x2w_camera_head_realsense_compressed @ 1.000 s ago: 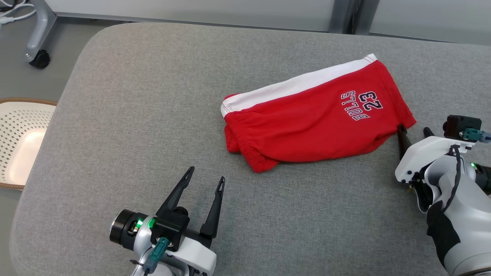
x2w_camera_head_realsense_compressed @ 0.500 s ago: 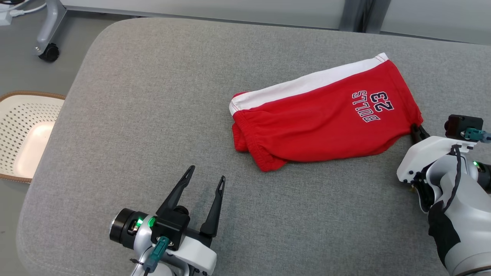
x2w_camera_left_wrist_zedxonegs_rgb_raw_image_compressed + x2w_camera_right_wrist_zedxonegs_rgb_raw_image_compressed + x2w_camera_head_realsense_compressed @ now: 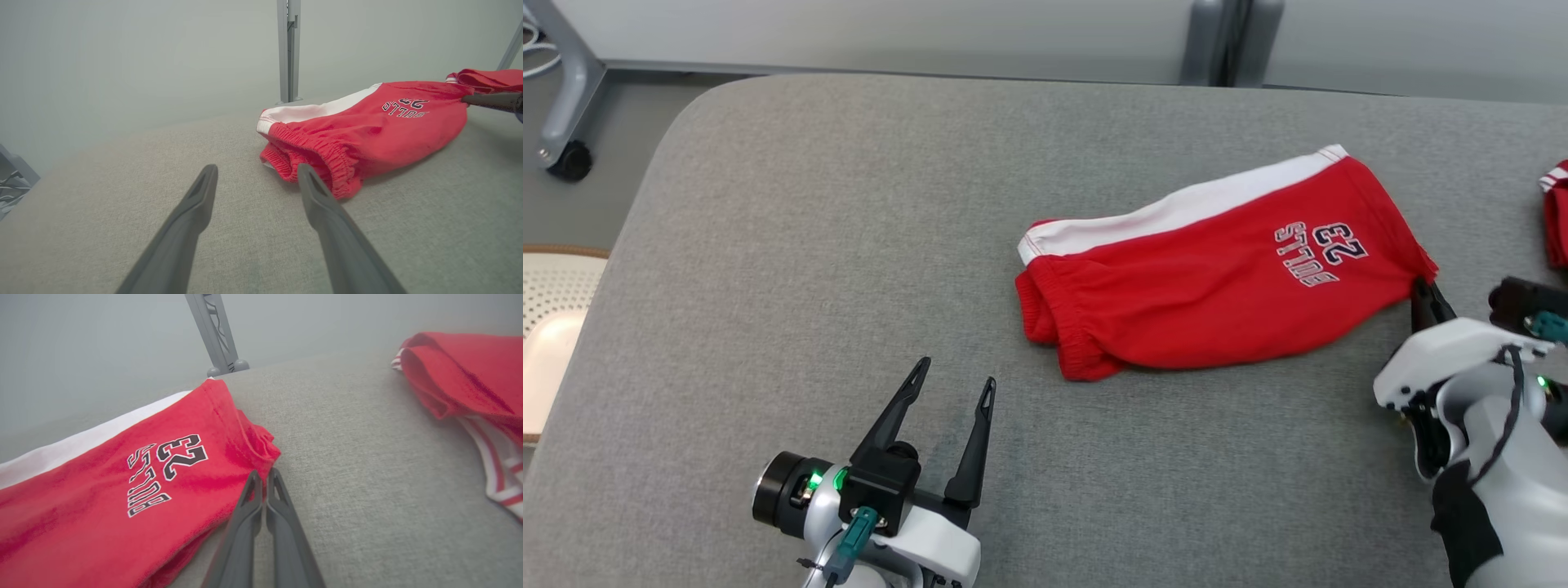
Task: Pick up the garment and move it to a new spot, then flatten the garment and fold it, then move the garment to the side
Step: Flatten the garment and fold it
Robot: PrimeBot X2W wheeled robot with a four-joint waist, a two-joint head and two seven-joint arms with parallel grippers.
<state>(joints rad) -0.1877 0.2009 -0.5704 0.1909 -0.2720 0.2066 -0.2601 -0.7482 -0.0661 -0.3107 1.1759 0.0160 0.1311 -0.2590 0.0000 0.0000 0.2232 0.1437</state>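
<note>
The garment (image 3: 1217, 286) is a pair of red shorts with a white side stripe and "BULLS 23" print, lying crumpled on the grey padded table (image 3: 849, 204). My right gripper (image 3: 1425, 294) is at its right corner, jaws shut and pinching the hem there; the right wrist view shows the closed fingertips (image 3: 263, 477) meeting the red hem of the garment (image 3: 122, 477). My left gripper (image 3: 956, 373) stands open above the bare table, short of the elastic waistband, with nothing between its fingers. In the left wrist view the left gripper (image 3: 257, 169) is just short of the garment (image 3: 367, 126).
Another red garment with white stripes (image 3: 1556, 212) (image 3: 461, 375) lies at the table's right edge. A white perforated basket (image 3: 547, 327) sits on the floor to the left. A castor (image 3: 572, 159) and a grey post (image 3: 1213, 41) stand behind the table.
My right gripper has closed from open onto the garment's right corner. The head camera has shifted, bringing the second red garment into view. The left arm has not moved.
</note>
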